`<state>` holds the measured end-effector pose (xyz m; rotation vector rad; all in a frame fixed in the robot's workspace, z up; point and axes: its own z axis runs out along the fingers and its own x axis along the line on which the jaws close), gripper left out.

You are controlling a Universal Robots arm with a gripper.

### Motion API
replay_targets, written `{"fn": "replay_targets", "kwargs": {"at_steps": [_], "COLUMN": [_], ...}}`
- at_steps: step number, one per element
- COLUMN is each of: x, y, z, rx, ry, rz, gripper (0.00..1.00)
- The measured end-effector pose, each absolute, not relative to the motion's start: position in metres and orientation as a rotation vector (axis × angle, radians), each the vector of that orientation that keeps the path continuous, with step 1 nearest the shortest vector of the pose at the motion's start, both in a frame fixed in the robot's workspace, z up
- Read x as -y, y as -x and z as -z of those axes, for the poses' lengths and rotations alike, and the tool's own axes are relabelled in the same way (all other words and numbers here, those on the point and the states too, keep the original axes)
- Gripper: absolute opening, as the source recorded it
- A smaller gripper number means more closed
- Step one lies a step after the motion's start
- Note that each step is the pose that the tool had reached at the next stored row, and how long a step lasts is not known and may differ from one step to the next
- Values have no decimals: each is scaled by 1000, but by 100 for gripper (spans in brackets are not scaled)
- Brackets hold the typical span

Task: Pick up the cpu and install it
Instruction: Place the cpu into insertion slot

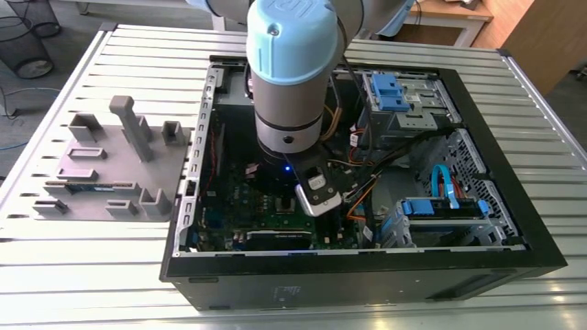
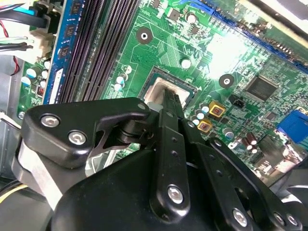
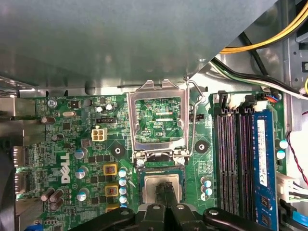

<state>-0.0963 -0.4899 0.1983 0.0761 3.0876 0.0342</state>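
The cpu (image 3: 150, 185) lies flat in the dark socket of the green board (image 3: 72, 144), its silver top showing in both wrist views (image 2: 155, 91). My gripper (image 3: 166, 188) is right over its middle, fingers pressed together with the tips at or just above the metal top; I cannot tell whether they touch. Nothing shows between them. In the second wrist view the gripper (image 2: 170, 97) covers part of the chip. The socket's metal lid frame (image 3: 156, 118) stands swung open beside the socket. In the exterior view the arm (image 1: 291, 82) reaches down into the open computer case (image 1: 367, 268).
Black memory slots (image 3: 231, 159) and a blue memory stick (image 3: 262, 163) run beside the socket. Yellow and black cables (image 3: 269, 38) hang near the case wall. A grey moulded tray (image 1: 110, 165) sits on the slatted table at the exterior view's left, with a green memory stick (image 1: 87, 185) on it.
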Motion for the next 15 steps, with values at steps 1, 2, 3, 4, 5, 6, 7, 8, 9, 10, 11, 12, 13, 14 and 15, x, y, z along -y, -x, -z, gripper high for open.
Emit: {"fn": "replay_targets", "kwargs": {"at_steps": [1, 2, 3, 4, 5, 6, 7, 8, 9, 10, 11, 12, 13, 14, 15], "x": [490, 490, 490, 490, 490, 490, 490, 490, 490, 490, 490, 490, 490, 490, 490], "y": [96, 96, 96, 96, 96, 96, 96, 96, 96, 96, 96, 96, 96, 96, 96], "z": [-197, -196, -195, -195, -195, -195, -195, -194, -193, -193, -193, -193, -193, -194, -195], "rx": [-3087, -3087, -3087, -3087, -3087, -3087, -3087, -3087, -3087, -3087, -3087, -3087, -3087, -3087, -3086], "ry": [-77, -79, -82, -84, -84, -84, -84, -84, -84, -84, -84, -85, -84, -85, -85], "rz": [-35, -35, -35, -34, -34, -34, -34, -34, -34, -33, -33, -34, -34, -36, -37], "gripper": [11, 11, 11, 11, 11, 11, 11, 11, 11, 11, 11, 11, 11, 11, 11]}}
